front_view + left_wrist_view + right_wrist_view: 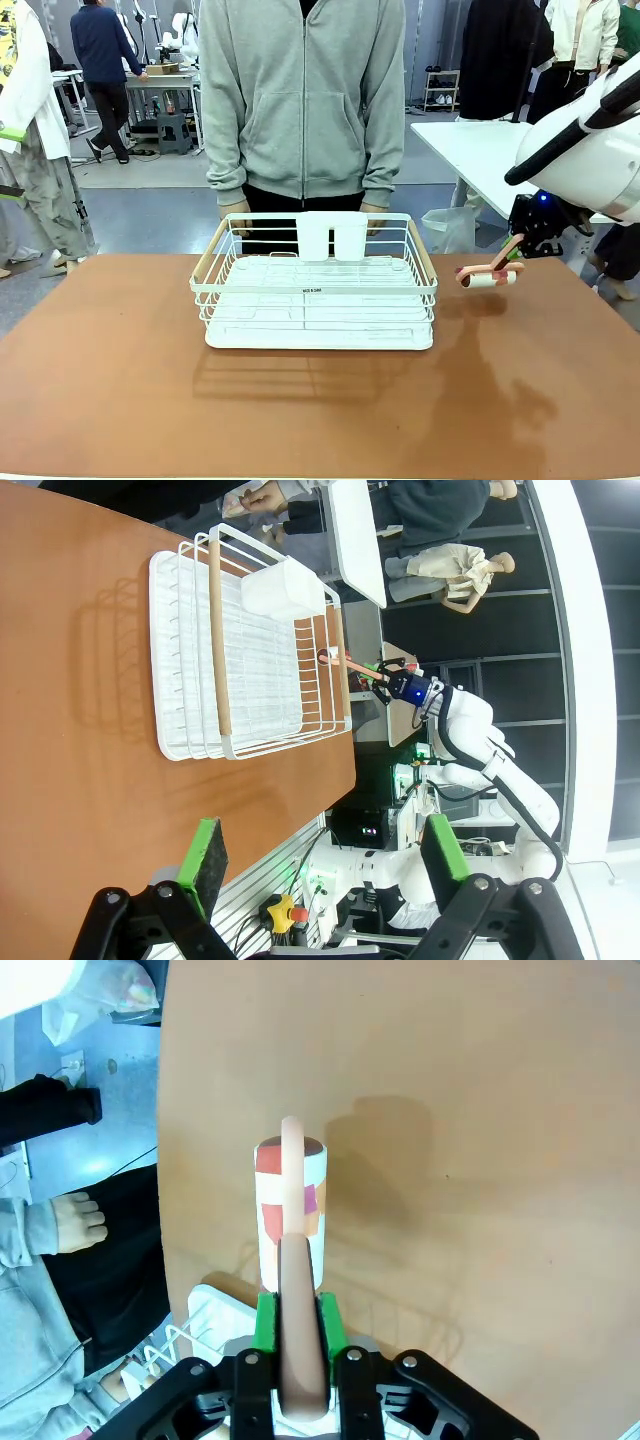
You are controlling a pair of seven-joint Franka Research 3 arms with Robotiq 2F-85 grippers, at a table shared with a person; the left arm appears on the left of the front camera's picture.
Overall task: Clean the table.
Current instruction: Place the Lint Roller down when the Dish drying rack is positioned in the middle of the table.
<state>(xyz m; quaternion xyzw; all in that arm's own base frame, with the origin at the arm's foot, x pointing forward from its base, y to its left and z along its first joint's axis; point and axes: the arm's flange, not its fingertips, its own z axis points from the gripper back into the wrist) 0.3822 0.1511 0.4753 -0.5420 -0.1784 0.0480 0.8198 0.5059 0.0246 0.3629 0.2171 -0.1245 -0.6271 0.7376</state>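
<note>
The reddish-brown table (120, 380) spans the front view. My right gripper (520, 245) is shut on the pink handle of a lint roller (490, 275), whose white roll hangs just above the table's far right part, right of the rack. In the right wrist view the handle runs up between the green pads of my right gripper (297, 1315) to the roll of the lint roller (290, 1200), which casts a shadow on the table (480, 1160). My left gripper (325, 845) is open and holds nothing, high above the table (80, 780).
A white wire dish rack (315, 300) with two white cups stands at the table's middle. A person in a grey hoodie (305, 100) stands behind it, hands near its far rim. A smaller white table (480, 145) lies at the back right.
</note>
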